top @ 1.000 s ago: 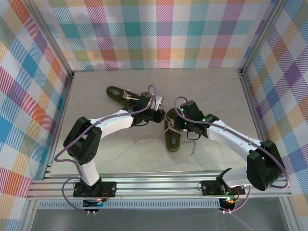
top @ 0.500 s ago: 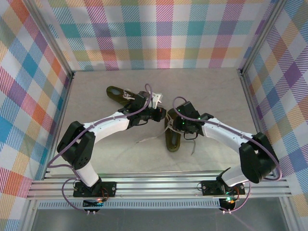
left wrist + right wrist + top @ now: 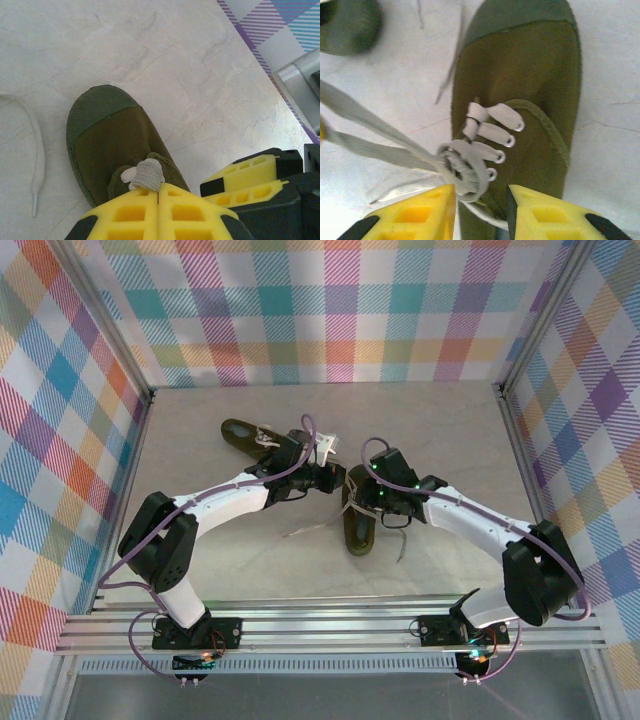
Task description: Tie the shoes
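On the worktop (image 3: 450,420), nearest the arm bases and heel toward them: the near shoe (image 3: 358,525), dark olive, with a loose lace end (image 3: 300,530) trailing off to its left. Over its laced part, left fingers (image 3: 130,215) pressed tight together on a bit of cream lace (image 3: 145,174), and right fingers (image 3: 415,217) parted narrowly on either side of the knotted loop (image 3: 465,170), just beside it. Farther back and to the left, well apart, the second shoe (image 3: 240,433), partly under the left arm.
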`<state>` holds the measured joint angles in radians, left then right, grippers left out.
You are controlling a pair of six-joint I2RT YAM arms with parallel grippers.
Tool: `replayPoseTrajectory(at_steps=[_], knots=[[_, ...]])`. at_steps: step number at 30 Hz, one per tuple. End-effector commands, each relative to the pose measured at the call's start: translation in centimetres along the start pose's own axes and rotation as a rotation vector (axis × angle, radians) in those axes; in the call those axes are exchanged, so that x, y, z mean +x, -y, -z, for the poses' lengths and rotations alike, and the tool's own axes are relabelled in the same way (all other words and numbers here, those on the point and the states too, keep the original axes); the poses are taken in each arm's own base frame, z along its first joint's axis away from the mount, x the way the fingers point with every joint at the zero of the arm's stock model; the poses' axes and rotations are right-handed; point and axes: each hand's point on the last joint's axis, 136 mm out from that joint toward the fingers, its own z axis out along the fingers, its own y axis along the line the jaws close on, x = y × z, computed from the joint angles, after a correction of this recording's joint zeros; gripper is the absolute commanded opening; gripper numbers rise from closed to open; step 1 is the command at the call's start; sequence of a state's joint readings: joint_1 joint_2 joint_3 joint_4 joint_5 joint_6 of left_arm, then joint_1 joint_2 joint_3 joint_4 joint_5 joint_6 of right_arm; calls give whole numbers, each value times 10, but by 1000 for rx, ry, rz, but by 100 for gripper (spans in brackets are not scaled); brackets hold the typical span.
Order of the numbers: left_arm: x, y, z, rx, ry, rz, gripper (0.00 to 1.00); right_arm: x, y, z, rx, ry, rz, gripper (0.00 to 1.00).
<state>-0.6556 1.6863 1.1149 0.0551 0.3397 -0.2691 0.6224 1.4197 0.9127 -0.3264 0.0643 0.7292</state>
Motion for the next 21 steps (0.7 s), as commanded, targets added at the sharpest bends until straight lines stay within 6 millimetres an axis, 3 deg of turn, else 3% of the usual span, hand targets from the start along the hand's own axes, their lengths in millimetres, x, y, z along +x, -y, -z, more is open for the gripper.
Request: replayPoseTrajectory(at_steps=[1,13,21], knots=[[-8,4,7,18,27,-5,0,2,-11,-4,-49,-16,-6,32],[-6,0,7,-4,26,-4,0,7,2,-17,32,-48,-30,25],[-7,-20,10,-114,29,15,0,7,4,-11,30,-37,-18,8]])
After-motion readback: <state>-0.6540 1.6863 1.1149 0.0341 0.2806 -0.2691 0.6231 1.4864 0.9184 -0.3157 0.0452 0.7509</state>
